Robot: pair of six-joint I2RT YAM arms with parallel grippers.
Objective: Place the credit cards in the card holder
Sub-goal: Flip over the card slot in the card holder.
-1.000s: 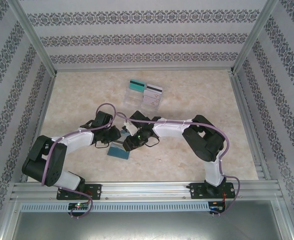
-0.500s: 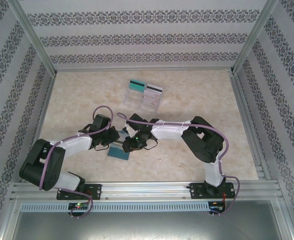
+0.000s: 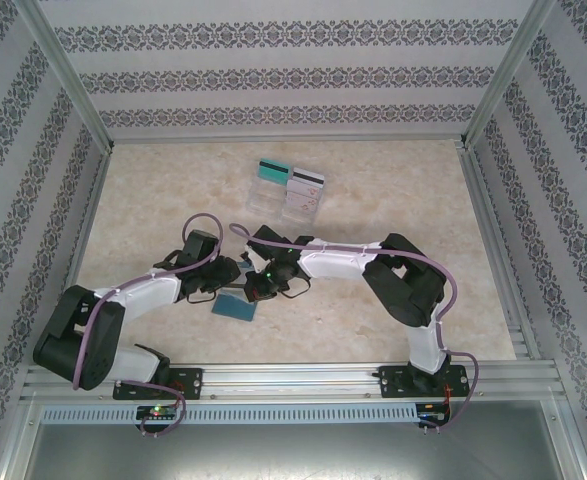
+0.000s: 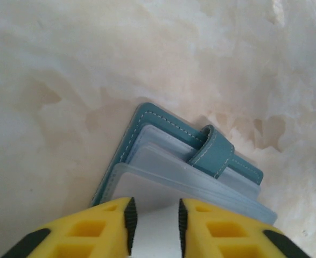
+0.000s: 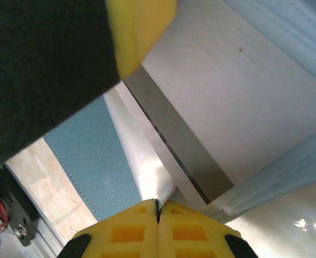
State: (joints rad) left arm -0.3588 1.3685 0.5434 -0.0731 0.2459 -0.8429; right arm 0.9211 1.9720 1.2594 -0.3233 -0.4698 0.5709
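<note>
The teal card holder (image 4: 147,119) lies open on the table, its clasp tab (image 4: 214,155) folded over the frosted pockets. A white credit card (image 4: 153,236) sits partly inside the nearest pocket, under my left gripper (image 4: 154,207), whose jaws stand apart over it. In the right wrist view the same card's grey stripe (image 5: 174,141) shows beside the teal cover (image 5: 88,156). My right gripper (image 5: 158,203) is shut on a thin clear pocket leaf of the holder. From above, both grippers (image 3: 228,280) (image 3: 254,292) meet over the holder (image 3: 235,309). Two more credit cards, one teal (image 3: 271,170) and one white (image 3: 307,178), lie at the back.
Clear plastic trays (image 3: 276,200) stand at the back middle of the table under the two far cards. Aluminium rails (image 3: 293,378) run along the near edge, and patterned walls (image 3: 33,200) close in the sides and back.
The right gripper's jaws have closed on the pocket leaf. The left gripper's jaws have parted over the white card. Both wrists and the holder shifted slightly to the left.
</note>
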